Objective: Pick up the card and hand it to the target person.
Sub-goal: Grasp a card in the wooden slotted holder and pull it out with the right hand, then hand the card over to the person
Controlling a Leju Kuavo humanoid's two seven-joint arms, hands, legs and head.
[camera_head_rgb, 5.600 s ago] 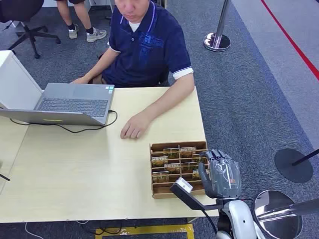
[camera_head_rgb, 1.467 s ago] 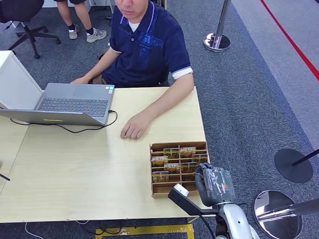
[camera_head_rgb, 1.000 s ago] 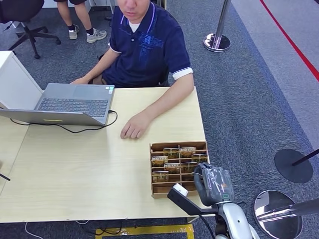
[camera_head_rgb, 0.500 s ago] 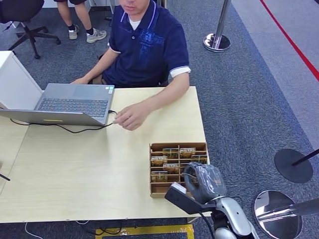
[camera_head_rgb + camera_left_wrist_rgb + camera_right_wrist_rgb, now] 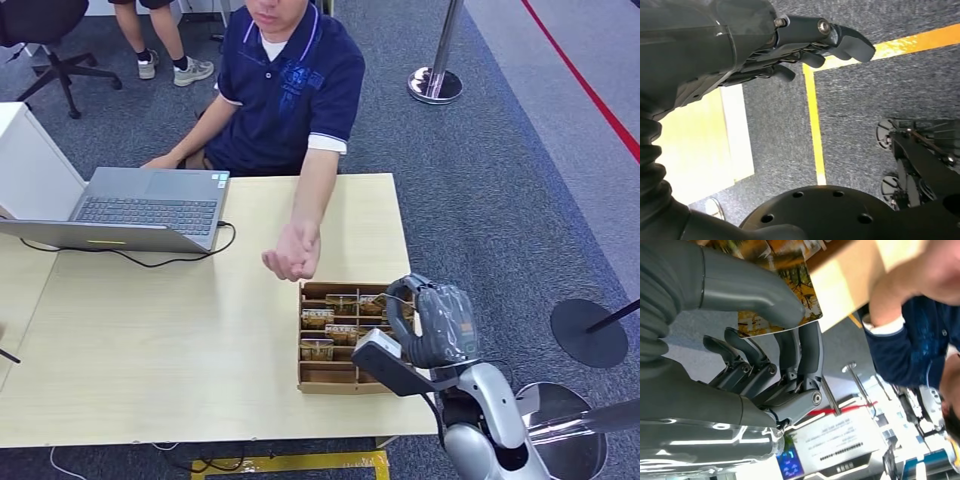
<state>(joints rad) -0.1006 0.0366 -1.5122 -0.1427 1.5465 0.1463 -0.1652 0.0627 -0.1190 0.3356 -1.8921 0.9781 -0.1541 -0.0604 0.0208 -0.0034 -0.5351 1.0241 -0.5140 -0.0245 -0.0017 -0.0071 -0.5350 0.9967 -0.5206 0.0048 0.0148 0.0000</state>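
Above the wooden card tray [image 5: 324, 377], I pinch a card [image 5: 791, 287] in my right hand [image 5: 434, 322], lifted for the person's upturned palm [image 5: 293, 251]

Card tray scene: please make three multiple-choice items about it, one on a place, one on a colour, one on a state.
1. Where does the tray stand?
A. near the table's right front corner
B. on the laptop
C. on the floor

2. What colour is the person's shirt?
A. red
B. dark blue
C. white

3. What is the right hand doing?
A. hanging with nothing in it
B. pinching a card
C. pressing the laptop's keys

Key: 1 A, the tray sits on the table by that corner. 2 B, the polo is dark blue. 3 B, the right wrist view shows a card between the thumb and fingers.
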